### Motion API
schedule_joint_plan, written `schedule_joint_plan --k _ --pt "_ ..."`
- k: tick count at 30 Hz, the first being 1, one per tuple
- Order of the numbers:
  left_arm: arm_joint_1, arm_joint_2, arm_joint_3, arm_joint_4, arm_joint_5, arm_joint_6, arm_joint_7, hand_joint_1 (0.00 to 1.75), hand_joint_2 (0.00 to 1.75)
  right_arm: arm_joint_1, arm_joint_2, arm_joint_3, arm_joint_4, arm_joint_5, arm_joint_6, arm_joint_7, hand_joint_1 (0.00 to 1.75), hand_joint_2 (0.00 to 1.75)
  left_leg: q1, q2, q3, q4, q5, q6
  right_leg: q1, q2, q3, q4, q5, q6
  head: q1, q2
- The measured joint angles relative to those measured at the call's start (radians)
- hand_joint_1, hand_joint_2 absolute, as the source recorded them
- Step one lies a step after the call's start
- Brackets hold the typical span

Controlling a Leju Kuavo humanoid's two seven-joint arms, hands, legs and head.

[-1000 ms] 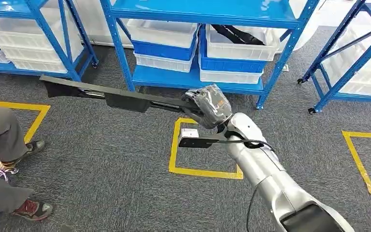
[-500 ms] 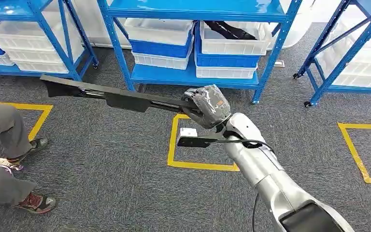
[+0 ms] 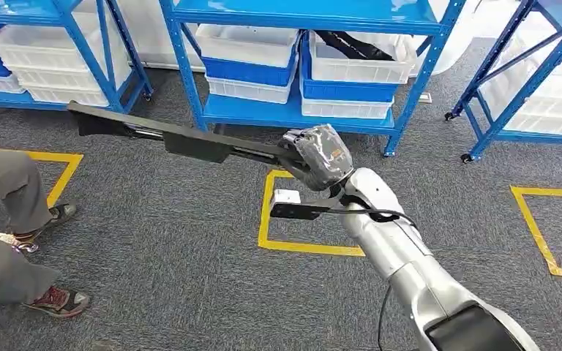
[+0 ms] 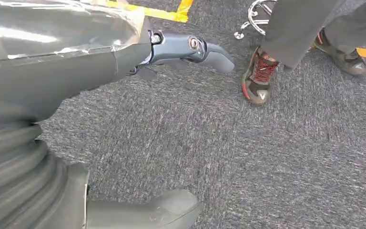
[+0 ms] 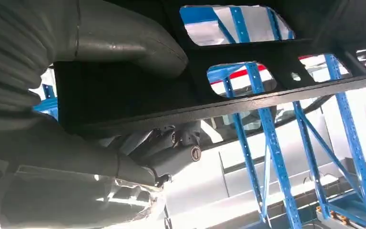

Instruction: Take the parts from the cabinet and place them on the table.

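My right hand (image 3: 320, 157), wrapped in clear film, grips one end of a long black metal part (image 3: 183, 139). The part reaches out level to my left, above the grey carpet and in front of the blue cabinet (image 3: 293, 113). Up close in the right wrist view, the black part (image 5: 248, 86) has cut-out windows and lies across my thumb (image 5: 124, 52), with my fingers closed around it. Another black part (image 3: 351, 45) lies in a white bin on the cabinet shelf. My left hand (image 4: 52, 81) hangs over the carpet with its fingers apart, holding nothing.
A person's legs and red-and-black shoes (image 3: 55, 300) stand close on my left, seen again as a shoe (image 4: 257, 83) in the left wrist view. Yellow taped squares (image 3: 307, 247) mark the floor. Another blue rack (image 3: 512, 88) stands at the right.
The whole picture has shifted slightly, so the camera has moved. My right hand keeps its hold on the long black part. The person's feet have stayed in place.
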Motion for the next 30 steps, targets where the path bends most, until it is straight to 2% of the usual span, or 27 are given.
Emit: schedule_joint_plan --k 15,16,17,19,20,21,22,23,24,25,26,27,29,30 --pt "0.002 -0.002 0.012 0.000 -0.002 -0.008 0.002 0.00 1.75 0.000 -0.007 -0.015 0.000 -0.023 -0.010 0.005 1.75 1.75 0.000 0.000 -0.001 0.000 0.001 0.001 -0.003 0.000 0.000 0.000 0.001 0.002 0.000 0.000" --pt "0.002 -0.002 0.014 0.000 -0.002 -0.008 0.002 0.00 1.75 0.000 -0.006 -0.015 0.000 -0.024 -0.010 0.005 1.75 1.75 -0.003 0.000 -0.004 0.004 0.000 0.003 -0.005 0.000 0.002 -0.003 0.004 0.005 0.000 0.000" --pt "0.002 -0.001 0.015 0.000 -0.002 -0.008 0.002 0.00 1.75 0.000 -0.005 -0.016 0.000 -0.025 -0.011 0.004 1.75 1.75 -0.002 -0.001 -0.007 0.008 -0.001 0.010 -0.024 0.000 -0.001 -0.004 0.007 0.011 -0.002 0.000" --pt "0.002 -0.001 0.019 0.000 -0.002 -0.007 0.001 0.00 1.75 0.000 0.000 -0.018 0.000 -0.026 -0.013 0.004 1.75 1.75 0.000 0.000 -0.007 0.004 0.003 0.013 -0.019 0.001 0.000 -0.007 0.011 0.016 0.000 0.000" --pt "0.002 -0.003 0.020 0.000 -0.002 -0.007 0.001 0.00 1.75 0.000 0.000 -0.021 0.000 -0.026 -0.013 0.004 1.75 1.75 0.015 0.005 0.000 -0.013 0.015 0.020 -0.007 0.002 -0.006 -0.001 0.006 0.017 0.000 0.000" --pt "0.002 -0.005 0.020 0.000 -0.002 -0.006 0.001 0.00 1.75 0.001 -0.001 -0.022 0.000 -0.026 -0.013 0.003 1.75 1.75 0.013 0.010 0.002 -0.019 0.020 0.021 -0.012 0.002 -0.021 0.024 -0.014 0.013 0.000 0.000" --pt "0.002 -0.004 0.021 0.000 -0.002 -0.006 0.001 0.00 1.75 0.000 0.000 -0.023 0.000 -0.026 -0.013 0.003 1.75 1.75 0.016 0.013 -0.001 -0.019 0.023 0.027 -0.011 0.002 -0.047 0.086 -0.054 0.003 0.004 0.000" --pt "0.003 -0.005 0.022 0.000 -0.001 -0.005 0.001 0.00 1.75 0.001 0.000 -0.024 0.000 -0.026 -0.013 0.003 1.75 1.75 0.016 0.015 -0.004 -0.020 0.023 0.027 -0.012 0.002 -0.085 0.174 -0.094 -0.002 0.004 0.000" --pt "0.003 -0.005 0.023 0.000 -0.002 -0.005 0.001 0.00 1.75 0.004 -0.001 -0.025 0.000 -0.026 -0.013 0.003 1.75 1.75 0.016 0.018 -0.008 -0.019 0.024 0.027 -0.013 0.002 -0.122 0.263 -0.130 -0.003 0.004 0.000" --pt "0.004 -0.005 0.024 0.000 -0.001 -0.005 0.001 0.00 1.75 0.007 -0.002 -0.026 0.001 -0.026 -0.013 0.003 1.75 1.75 0.016 0.019 -0.011 -0.019 0.026 0.024 -0.014 0.002 -0.144 0.320 -0.148 0.000 0.003 0.000" --pt "0.005 -0.005 0.026 0.000 -0.001 -0.004 0.001 0.00 1.75 0.010 -0.003 -0.026 0.002 -0.026 -0.013 0.003 1.75 1.75 0.016 0.023 -0.013 -0.018 0.028 0.022 -0.016 0.001 -0.144 0.331 -0.149 0.006 0.003 0.000" --pt "0.007 -0.005 0.029 0.000 -0.001 -0.003 0.001 0.00 1.75 0.013 -0.003 -0.027 0.002 -0.026 -0.013 0.003 1.75 1.75 0.018 0.026 -0.015 -0.018 0.030 0.018 -0.019 0.001 -0.115 0.289 -0.135 0.015 0.004 0.000" --pt "0.008 -0.008 0.030 0.000 -0.001 -0.002 0.000 0.00 1.75 0.012 -0.003 -0.029 0.002 -0.026 -0.013 0.003 1.75 1.75 0.024 0.033 -0.017 -0.013 0.029 0.008 -0.027 -0.012 -0.013 0.117 -0.081 0.036 0.004 0.000" --pt "0.008 -0.006 0.031 0.000 -0.001 -0.001 0.000 0.00 1.75 0.010 -0.002 -0.029 0.002 -0.026 -0.013 0.003 1.75 1.75 0.021 0.035 -0.019 -0.003 0.026 -0.002 -0.030 -0.047 0.034 0.036 -0.064 0.043 0.005 0.000"
